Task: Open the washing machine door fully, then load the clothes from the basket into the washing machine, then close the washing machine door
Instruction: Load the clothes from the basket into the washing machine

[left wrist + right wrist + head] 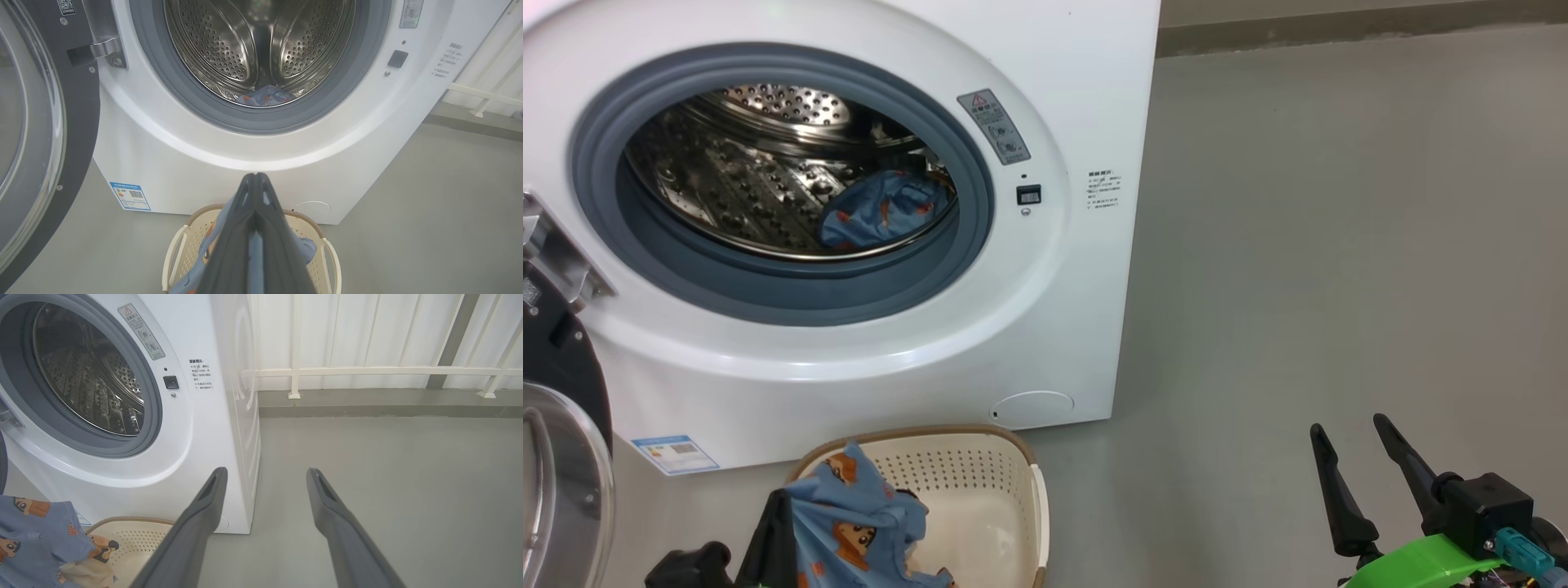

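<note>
Clothes: a held garment (849, 514) hung just over the basket (980, 478); a loaded garment (882, 212) lay low in the drum (752, 180).
Left pincer (255, 179): clenched on the held garment, with cloth draped either side of its fingers, directly above the basket.
Right pincer (1348, 425): released, jaws wide, holding nothing, over the floor (1339, 245) well to the right of the machine.
Washing machine door (77, 134): swung wide on the left, clear of the mouth.
Key relation: the washing machine (1078, 98) mouth lay ahead of and above the left pincer, roughly along its fingers' line; the left arm was much the nearer.
Garment axis: a soft hanging lump with no clear long axis.
Step, as judged: lifting this piece up and forward into the drum. The basket looked otherwise empty, though its near part was hidden.
</note>
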Available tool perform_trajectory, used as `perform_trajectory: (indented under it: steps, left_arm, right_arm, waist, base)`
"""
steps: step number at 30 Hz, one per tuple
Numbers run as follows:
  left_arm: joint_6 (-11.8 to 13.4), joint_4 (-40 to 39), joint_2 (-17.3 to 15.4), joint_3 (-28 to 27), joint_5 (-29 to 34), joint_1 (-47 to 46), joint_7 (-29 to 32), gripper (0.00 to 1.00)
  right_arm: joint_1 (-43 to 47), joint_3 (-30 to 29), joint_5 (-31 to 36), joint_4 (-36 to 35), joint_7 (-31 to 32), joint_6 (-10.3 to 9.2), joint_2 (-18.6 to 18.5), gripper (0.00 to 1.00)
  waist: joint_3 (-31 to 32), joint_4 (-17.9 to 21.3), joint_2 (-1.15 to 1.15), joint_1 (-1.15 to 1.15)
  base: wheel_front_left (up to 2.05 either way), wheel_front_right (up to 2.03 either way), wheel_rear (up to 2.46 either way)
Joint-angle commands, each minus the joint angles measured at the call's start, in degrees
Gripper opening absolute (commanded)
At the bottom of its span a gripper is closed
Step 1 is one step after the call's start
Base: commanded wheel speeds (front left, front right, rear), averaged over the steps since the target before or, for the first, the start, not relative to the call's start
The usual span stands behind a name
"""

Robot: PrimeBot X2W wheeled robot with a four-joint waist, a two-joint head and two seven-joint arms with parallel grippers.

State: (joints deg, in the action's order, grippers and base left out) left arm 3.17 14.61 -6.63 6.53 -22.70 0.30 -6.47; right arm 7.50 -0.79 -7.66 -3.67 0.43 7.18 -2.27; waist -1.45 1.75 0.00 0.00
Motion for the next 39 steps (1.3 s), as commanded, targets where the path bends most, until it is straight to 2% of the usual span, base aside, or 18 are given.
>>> perform_trajectory:
  steps: [1, 8, 13, 17, 25, 39]
  left_arm:
    - [0.45, -1.93, -1.15, -1.71, -0.17, -2.54, -0.18, 0.00]
    - [0.82, -1.15, -1.57, -1.47, 0.05, -6.12, 0.16, 0.00]
    - [0.82, 0.72, -1.24, -2.13, -1.06, -11.16, 0.03, 0.00]
    - [0.76, 3.00, -2.17, -2.93, -1.41, -16.72, 0.12, 0.00]
    - [-0.93, 8.02, -6.78, -3.25, -1.18, -30.63, 4.09, 0.00]
    - [-4.03, 19.18, -16.16, -2.84, -1.04, -53.68, 17.30, 0.00]
  right_arm:
    - [-1.89, 1.20, -1.08, -1.70, -0.33, 0.31, -0.61, 1.00]
    - [-2.96, 1.23, -1.35, -2.14, -0.53, 0.31, -0.61, 1.00]
    - [-4.17, 1.12, -1.66, -2.38, -1.05, 0.31, -0.61, 1.00]
    - [-5.62, 1.31, -2.13, -2.50, -1.71, 0.31, -0.61, 1.00]
    - [-9.00, 1.71, -3.81, -1.26, -4.34, 0.31, -0.61, 1.00]
    - [-14.49, 4.90, -8.03, 5.01, -10.93, 0.31, -0.61, 1.00]
  waist:
    - [-0.40, 0.05, 0.00, 0.00]
    - [-3.14, 0.85, 0.00, 0.00]
    - [-6.45, 2.11, 0.00, 0.00]
    - [-9.97, 3.62, 0.00, 0.00]
    - [-18.16, 7.28, 0.00, 0.00]
    - [-28.90, 13.79, 0.00, 0.00]
  base:
    - [0.00, 0.00, 0.00]
    - [0.00, 0.00, 0.00]
    - [0.00, 0.00, 0.00]
    - [0.00, 0.00, 0.00]
    - [0.00, 0.00, 0.00]
    - [0.00, 0.00, 0.00]
